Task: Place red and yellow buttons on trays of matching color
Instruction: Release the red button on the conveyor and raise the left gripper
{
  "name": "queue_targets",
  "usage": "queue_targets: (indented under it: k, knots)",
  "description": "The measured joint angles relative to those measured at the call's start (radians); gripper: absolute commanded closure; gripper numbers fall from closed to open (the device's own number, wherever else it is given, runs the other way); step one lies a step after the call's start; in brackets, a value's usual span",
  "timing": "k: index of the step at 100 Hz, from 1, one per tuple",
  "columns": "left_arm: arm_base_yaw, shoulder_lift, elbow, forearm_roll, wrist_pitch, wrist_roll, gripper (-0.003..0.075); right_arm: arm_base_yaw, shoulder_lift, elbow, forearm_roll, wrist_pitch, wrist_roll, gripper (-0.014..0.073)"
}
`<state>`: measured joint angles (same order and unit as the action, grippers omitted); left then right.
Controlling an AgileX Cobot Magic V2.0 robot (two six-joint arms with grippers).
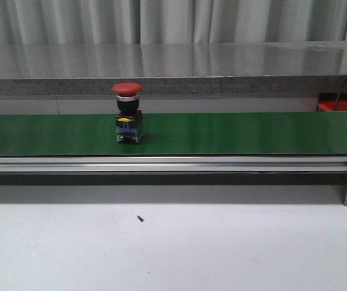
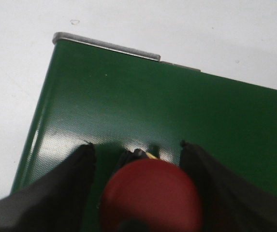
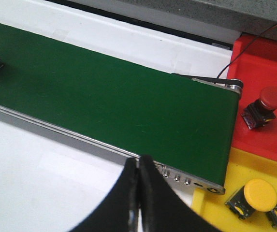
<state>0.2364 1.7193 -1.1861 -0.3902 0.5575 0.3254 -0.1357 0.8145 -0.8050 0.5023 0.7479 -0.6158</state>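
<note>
Between the spread fingers of the left gripper (image 2: pixel 136 145) sits the red mushroom cap (image 2: pixel 150 193) of a button, hanging over the end of the green conveyor belt (image 2: pixel 177 111). This is the relation the coming move depends on. The cap fills almost the whole gap, so the button's long axis seems to run along the claw's line of approach rather than across it. I cannot tell whether the pads are pressing on the body under the cap or only bracketing it. None of this appears in the front view, so that claw is probably beyond its 9 o'clock edge. In the front view a second red button (image 1: pixel 128 115) stands upright on the belt, at about 10 o'clock from the middle of the frame, with no claw near it. The right gripper (image 3: pixel 139 162) hangs over the belt's near rail with its fingers pressed together and nothing between them. It is the arm nearer the trays. The red tray (image 3: pixel 254 58), which already holds a red button (image 3: pixel 269 101), and the yellow tray (image 3: pixel 244 162), which holds a yellow button (image 3: pixel 259 193), both lie just past the belt's other end. In the front view that end is toward 3 o'clock, so the left claw's button looks to be the full length of the belt away from its matching tray.
</note>
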Motion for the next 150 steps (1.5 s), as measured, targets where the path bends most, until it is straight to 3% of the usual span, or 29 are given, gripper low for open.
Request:
queue_targets:
  k: [10,46,79,89,103,136,150]
  knots:
    - [0.000,-0.005,0.002,-0.017,0.000,0.002,0.0090,0.000,0.000,0.000,0.000,0.000,0.000,0.0662]
    - [0.000,-0.231,0.001,-0.043,0.002,0.005,0.0092,0.000,0.000,0.000,0.000,0.000,0.000,0.0662]
    - [-0.013,-0.561,0.093,-0.179,0.052,0.161,0.0108,0.000,0.000,0.000,0.000,0.000,0.000,0.0662]
    - [-0.039,-0.666,0.171,-0.193,0.052,0.180,0.0164,0.000,0.000,0.000,0.000,0.000,0.000,0.0662]
    - [-0.087,-0.818,0.295,-0.198,0.052,0.188,0.0300,0.000,0.000,0.000,0.005,0.000,0.000,0.0662]
    - [-0.129,-1.158,0.570,-0.200,0.052,0.196,0.0742,0.000,0.000,0.000,0.068,0.002,0.000,0.0662]
    - [-0.129,-1.254,0.640,-0.200,0.048,0.198,0.0739,0.000,0.000,0.000,0.113,0.036,0.000,0.0662]
